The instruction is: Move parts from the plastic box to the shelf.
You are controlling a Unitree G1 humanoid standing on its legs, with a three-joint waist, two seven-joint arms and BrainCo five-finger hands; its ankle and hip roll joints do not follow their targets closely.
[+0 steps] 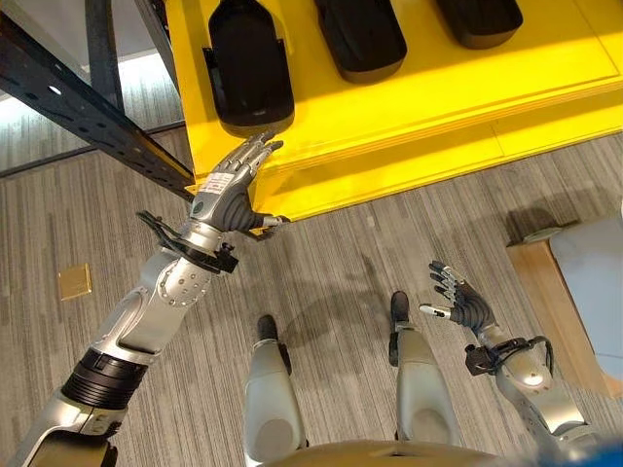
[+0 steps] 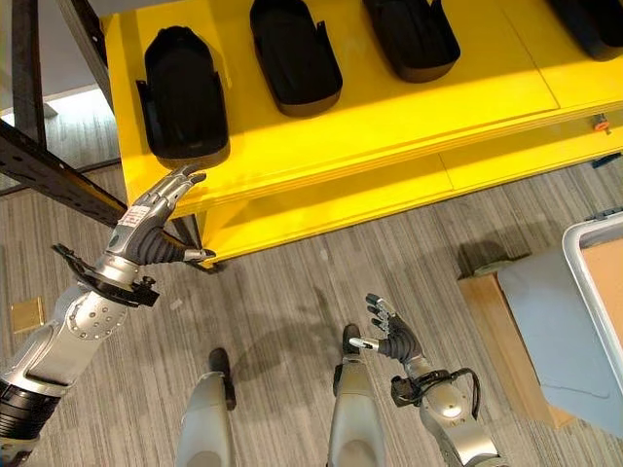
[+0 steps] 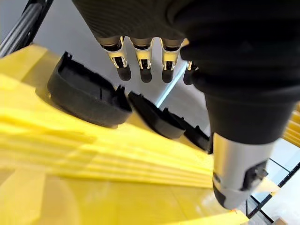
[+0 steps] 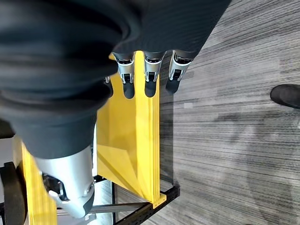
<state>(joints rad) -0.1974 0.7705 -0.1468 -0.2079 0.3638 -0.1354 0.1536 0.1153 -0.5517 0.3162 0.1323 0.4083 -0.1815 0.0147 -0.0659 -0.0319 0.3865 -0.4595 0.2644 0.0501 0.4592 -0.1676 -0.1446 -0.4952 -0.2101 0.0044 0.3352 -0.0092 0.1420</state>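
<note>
Yellow shelf boards [image 2: 409, 112] carry a row of black moulded plastic parts [image 2: 185, 92], each lying open side up and apart from its neighbour. The left robot hand [image 1: 229, 190] reaches up just beside the shelf's front edge, near the leftmost part, its fingers [image 3: 123, 58] straight and spread and holding nothing. The right robot hand [image 2: 394, 336] hangs low over the grey striped carpet floor [image 2: 292, 292], well apart from the shelf, fingers [image 4: 150, 75] relaxed and empty. A dark perforated metal beam [image 1: 78, 107] of the shelf frame crosses on the left. At the right edge, a grey plastic box [image 2: 599, 282] stands on a wooden base [image 2: 506, 341].
</note>
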